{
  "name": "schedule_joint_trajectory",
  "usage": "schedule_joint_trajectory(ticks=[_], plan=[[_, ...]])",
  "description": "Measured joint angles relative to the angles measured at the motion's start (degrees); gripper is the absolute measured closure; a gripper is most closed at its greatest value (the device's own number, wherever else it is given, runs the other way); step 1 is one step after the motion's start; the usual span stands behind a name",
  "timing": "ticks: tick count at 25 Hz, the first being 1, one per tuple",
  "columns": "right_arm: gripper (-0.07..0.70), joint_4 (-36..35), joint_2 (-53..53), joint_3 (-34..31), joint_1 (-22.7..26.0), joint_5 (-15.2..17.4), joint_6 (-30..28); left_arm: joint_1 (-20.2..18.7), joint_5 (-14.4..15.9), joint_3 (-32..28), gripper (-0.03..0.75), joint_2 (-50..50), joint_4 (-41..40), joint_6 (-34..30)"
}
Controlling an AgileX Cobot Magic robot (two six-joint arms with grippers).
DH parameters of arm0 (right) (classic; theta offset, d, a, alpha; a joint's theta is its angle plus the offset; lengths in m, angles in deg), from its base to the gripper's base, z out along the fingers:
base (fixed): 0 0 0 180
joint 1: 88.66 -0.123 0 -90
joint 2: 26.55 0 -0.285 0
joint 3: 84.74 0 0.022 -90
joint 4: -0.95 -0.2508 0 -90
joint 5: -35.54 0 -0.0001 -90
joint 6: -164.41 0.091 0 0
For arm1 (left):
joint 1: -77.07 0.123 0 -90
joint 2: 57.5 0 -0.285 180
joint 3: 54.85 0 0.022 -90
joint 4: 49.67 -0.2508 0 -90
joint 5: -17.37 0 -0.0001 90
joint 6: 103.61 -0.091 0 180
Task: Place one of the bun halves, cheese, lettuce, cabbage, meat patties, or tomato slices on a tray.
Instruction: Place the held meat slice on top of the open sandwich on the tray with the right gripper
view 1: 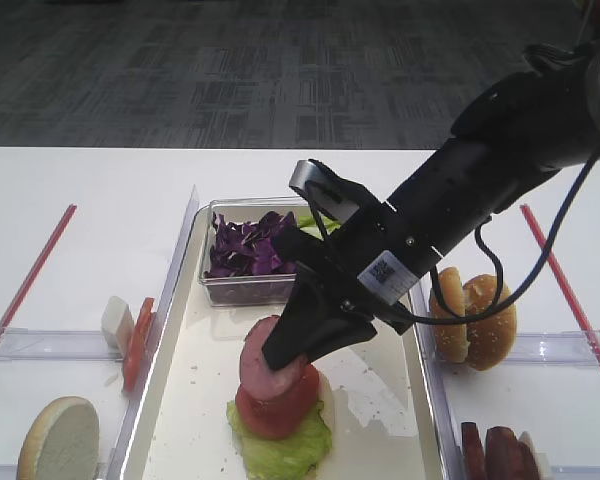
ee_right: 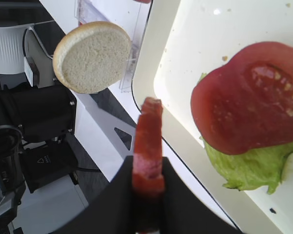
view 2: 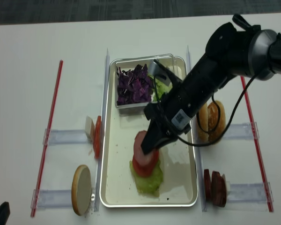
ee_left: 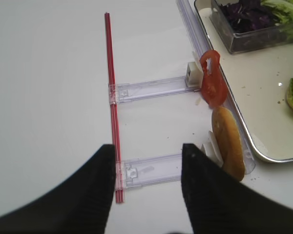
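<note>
I've got the right gripper (ee_right: 147,195) low over the tray (view 1: 195,390), jaws clamped on a meat patty (ee_right: 149,146) held on edge, just above the tomato slice (ee_right: 251,97) on lettuce (ee_right: 254,165) at lower centre. Placing step: next I lower, flatten, release. Left gripper (ee_left: 149,180) idles over the bench (ee_left: 49,97), jaws apart, empty.
</note>
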Motion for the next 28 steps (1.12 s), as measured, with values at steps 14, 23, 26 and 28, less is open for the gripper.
schedule_joint_trajectory(ticks=[14, 23, 26, 28], plan=[[0.515, 0.6, -3.2, 0.0, 0.0, 0.0, -1.9, 0.0, 0.0, 0.0, 0.422, 0.0, 0.0, 0.0], [0.515, -0.4, -5.8, 0.0, 0.0, -0.1, -3.7, 0.0, 0.0, 0.0, 0.422, 0.0, 0.0, 0.0], [0.515, -0.5, -6.1, 0.0, 0.0, -0.3, -4.1, 0.0, 0.0, 0.0, 0.422, 0.0, 0.0, 0.0], [0.515, -0.7, -6.1, 0.0, 0.0, -0.3, -4.1, 0.0, 0.0, 0.0, 0.422, 0.0, 0.0, 0.0]])
